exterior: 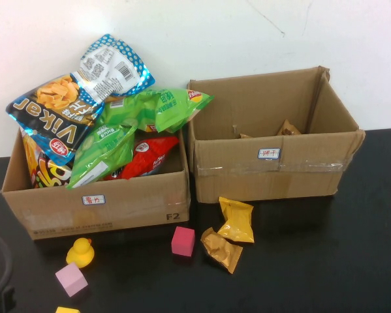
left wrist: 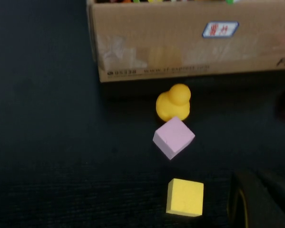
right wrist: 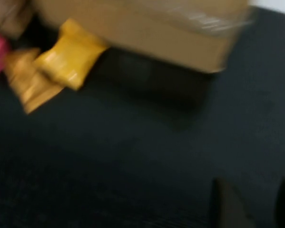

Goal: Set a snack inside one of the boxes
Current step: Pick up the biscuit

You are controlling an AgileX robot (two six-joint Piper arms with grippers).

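Snack packets lay on the black table (exterior: 352,261) just in front of the taped box (exterior: 273,171), and you had two to choose from. The yellow snack (exterior: 236,220) lay flat, its long axis running from the box front toward the robot's side, one short end close to the box wall. The golden-brown snack (exterior: 221,250) lay nearer the robot, set on a diagonal and touching the yellow one's near corner. A few small packets (exterior: 288,128) already sat inside the taped box against its far wall. Just left of the two snacks stood a pink cube (exterior: 183,240), in front of the lower printed box (exterior: 97,212), which was heaped with chip bags (exterior: 117,124). Further left you had a yellow duck (exterior: 81,252), a pale pink cube (exterior: 71,279) and a yellow cube (left wrist: 185,197). Your right gripper (right wrist: 254,206) hung over bare table on the right of the snacks, fingers apart and grasping nothing. Your left gripper (left wrist: 259,202) hovered near the yellow cube, clenched shut and holding nothing.
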